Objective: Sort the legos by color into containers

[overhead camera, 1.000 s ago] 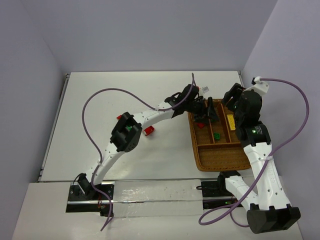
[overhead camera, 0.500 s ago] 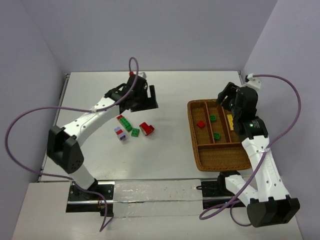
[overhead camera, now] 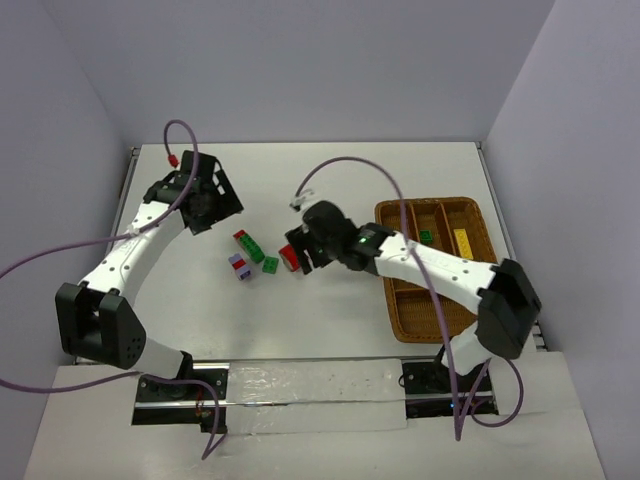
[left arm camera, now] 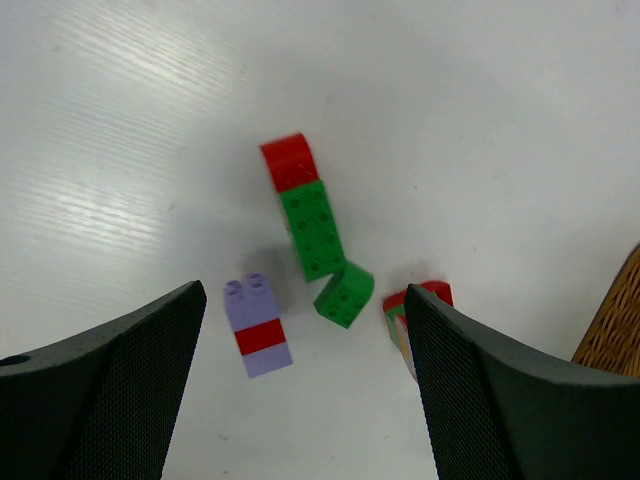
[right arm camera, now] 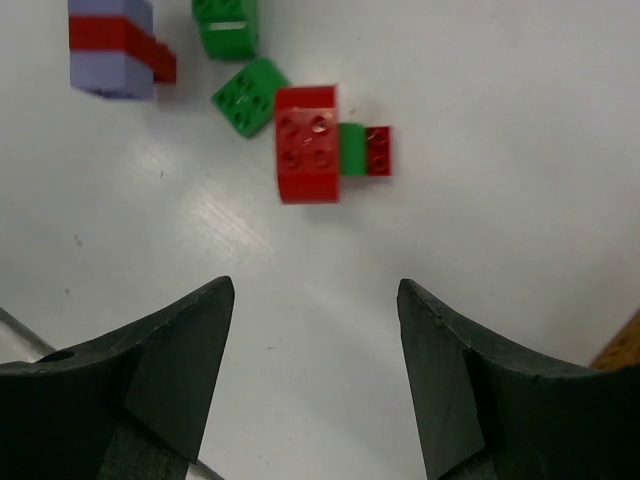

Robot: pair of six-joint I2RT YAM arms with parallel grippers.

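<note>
Though few legos (overhead camera: 461, 240) sit in the containers (overhead camera: 432, 326), several lie loose ahead of the right gripper (right arm camera: 315, 290), which gapes wide and empty.

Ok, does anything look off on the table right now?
Yes. Three clumps lying outside the wicker tray mix colors: a purple stack with a red band, a red-and-green strip, and a red block with green and red pieces attached. They would likely need separating before sorting by color.
</note>
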